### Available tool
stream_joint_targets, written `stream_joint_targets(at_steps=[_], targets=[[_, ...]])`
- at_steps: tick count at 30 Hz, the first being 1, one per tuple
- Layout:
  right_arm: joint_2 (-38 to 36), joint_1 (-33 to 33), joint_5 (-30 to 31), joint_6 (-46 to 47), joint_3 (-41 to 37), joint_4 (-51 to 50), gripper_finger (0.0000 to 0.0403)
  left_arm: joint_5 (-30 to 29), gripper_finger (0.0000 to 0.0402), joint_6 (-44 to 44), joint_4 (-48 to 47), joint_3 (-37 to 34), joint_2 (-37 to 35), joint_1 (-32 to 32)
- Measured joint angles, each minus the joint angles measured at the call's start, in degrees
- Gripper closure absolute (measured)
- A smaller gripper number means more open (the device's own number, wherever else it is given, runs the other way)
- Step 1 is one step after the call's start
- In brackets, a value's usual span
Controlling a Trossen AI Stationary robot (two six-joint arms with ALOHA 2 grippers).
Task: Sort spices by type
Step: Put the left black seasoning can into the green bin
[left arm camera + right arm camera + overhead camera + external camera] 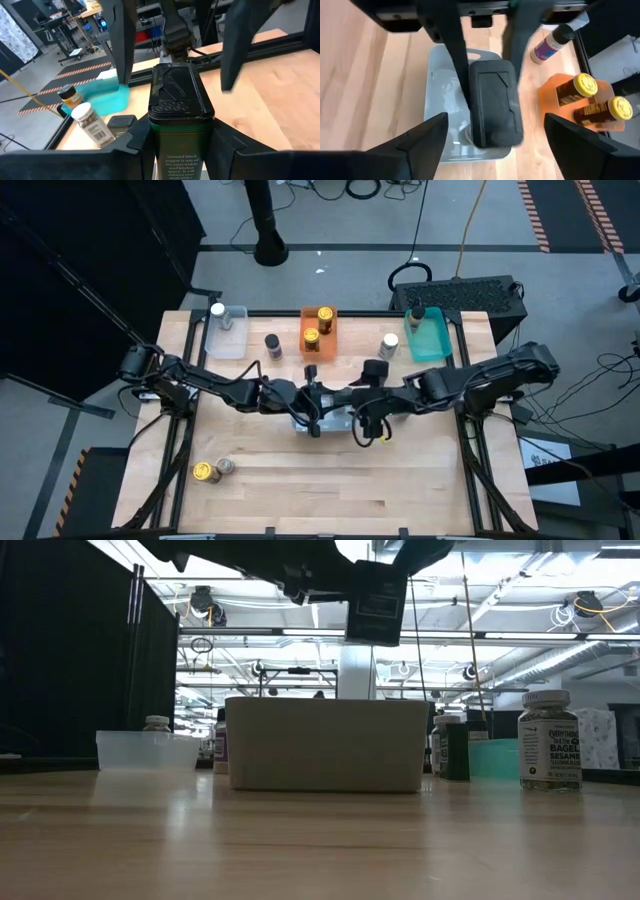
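The left gripper [175, 145] is clamped on a black-lidded ground black pepper tin [181, 120], held over a light grey bin [440, 100] at the centre of the high view. The right gripper [492, 145] hangs beside it, fingers [420, 140] wide apart, empty. Two gold-lidded jars [592, 100] stand in the orange bin [318, 330], upper centre

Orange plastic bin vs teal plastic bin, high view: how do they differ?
Contents: the orange rectangular plastic bin holds two gold-lidded jars, while the teal rectangular plastic bin holds one dark-lidded jar in a far corner.
Place: the orange bin sits near the middle of the table's far edge, and the teal bin sits toward the right arm's side.
Shared: both are rectangular plastic bins in the same far row.
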Motion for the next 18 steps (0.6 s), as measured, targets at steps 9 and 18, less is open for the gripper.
stream_joint_targets(at_steps=[9, 18], targets=[[1.8, -0.1, 0.1, -3.9, 0.1, 0.7, 0.0122, 0.0, 0.0271, 0.0, 0.3, 0.0, 0.0, -0.3], [1.8, -2.0, -0.3, -4.7, 0.1, 0.6, 0.0295, -0.2, 0.0249, 0.2, 0.3, 0.0, 0.0, -0.2]])
